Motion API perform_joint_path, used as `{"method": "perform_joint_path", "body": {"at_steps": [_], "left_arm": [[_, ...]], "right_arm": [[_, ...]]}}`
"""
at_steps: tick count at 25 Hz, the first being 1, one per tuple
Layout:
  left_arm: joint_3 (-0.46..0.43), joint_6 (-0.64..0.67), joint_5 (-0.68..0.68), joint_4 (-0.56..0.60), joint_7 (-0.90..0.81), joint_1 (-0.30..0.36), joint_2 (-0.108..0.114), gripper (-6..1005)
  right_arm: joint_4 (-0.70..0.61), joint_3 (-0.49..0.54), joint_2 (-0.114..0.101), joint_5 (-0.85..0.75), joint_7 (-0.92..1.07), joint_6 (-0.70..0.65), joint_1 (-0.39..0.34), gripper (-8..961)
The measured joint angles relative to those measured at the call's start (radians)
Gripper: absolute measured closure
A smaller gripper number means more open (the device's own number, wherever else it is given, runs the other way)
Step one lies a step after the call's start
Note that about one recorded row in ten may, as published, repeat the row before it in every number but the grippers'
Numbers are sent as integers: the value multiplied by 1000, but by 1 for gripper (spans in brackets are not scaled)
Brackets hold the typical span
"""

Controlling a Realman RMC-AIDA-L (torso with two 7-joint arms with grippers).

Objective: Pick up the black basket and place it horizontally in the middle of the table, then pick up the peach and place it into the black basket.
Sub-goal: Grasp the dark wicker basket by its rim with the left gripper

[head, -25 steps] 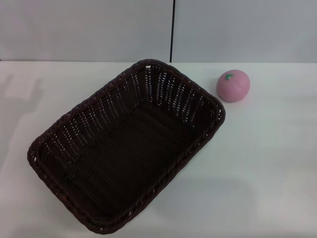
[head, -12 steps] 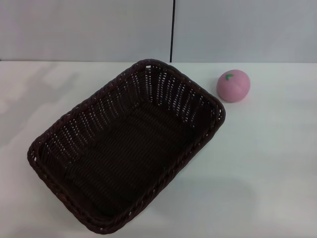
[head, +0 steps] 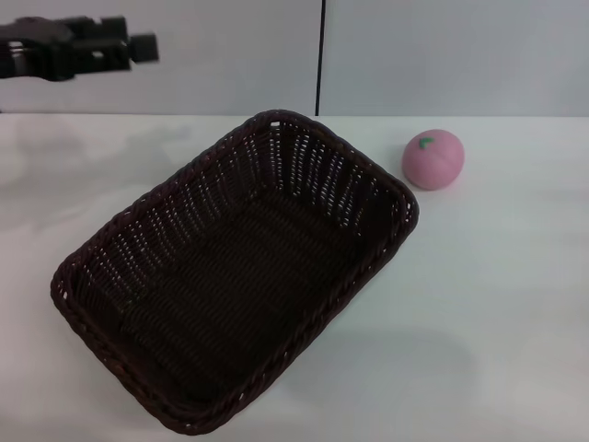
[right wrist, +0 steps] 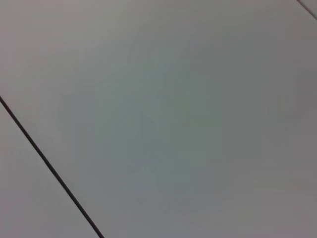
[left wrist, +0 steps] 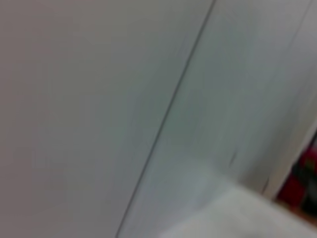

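The black basket (head: pixel 230 276) lies empty on the white table (head: pixel 497 304), set diagonally from front left to back right. The pink peach (head: pixel 433 158) sits on the table just past the basket's back right corner, apart from it. My left gripper (head: pixel 129 48) shows as a dark shape high at the back left, well above the table and away from the basket. My right gripper shows in no view. The right wrist view shows only pale wall panels; the left also shows a pale surface and something red at its lower right edge.
A grey wall with a dark vertical seam (head: pixel 319 55) stands behind the table's far edge. Bare tabletop lies to the right of the basket and in front of the peach.
My left gripper has come into the head view at the back left; it was not visible before. The basket and the peach have not moved.
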Motion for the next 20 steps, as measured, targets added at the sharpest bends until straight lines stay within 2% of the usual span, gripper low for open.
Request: {"method": "perform_joint_path", "body": {"at_steps": [3, 5, 6, 7, 9, 10, 12, 16, 17, 20], "left_arm": [[-4, 27, 147, 66, -94, -46, -10, 198], [-4, 47, 267, 106, -150, -86, -26, 198], [-4, 47, 267, 106, -150, -86, -26, 198], [-2, 68, 384, 145, -189, -123, -50, 199], [-1, 87, 476, 171, -215, -152, -74, 199], [-1, 87, 476, 171, -215, -152, -74, 199], [0, 115, 607, 195, -257, -198, -108, 200], [2, 130, 716, 200, -295, -240, -140, 201], [1, 126, 780, 201, -310, -256, -156, 201], [-3, 121, 826, 201, -316, -264, -169, 201]], "right_arm": [[0, 0, 0, 0, 0, 1, -2, 423], [0, 0, 0, 0, 0, 9, -3, 423], [-1, 0, 0, 0, 0, 16, -3, 423], [-1, 0, 0, 0, 0, 20, -3, 423], [-1, 2, 0, 0, 0, 26, -3, 424], [-1, 3, 0, 0, 0, 28, -3, 424], [0, 5, 0, 0, 0, 32, -3, 424], [-1, 6, 0, 1, 0, 41, -3, 424], [0, 7, 0, 2, 0, 43, -3, 424], [0, 9, 0, 4, 0, 50, -2, 424]]}}
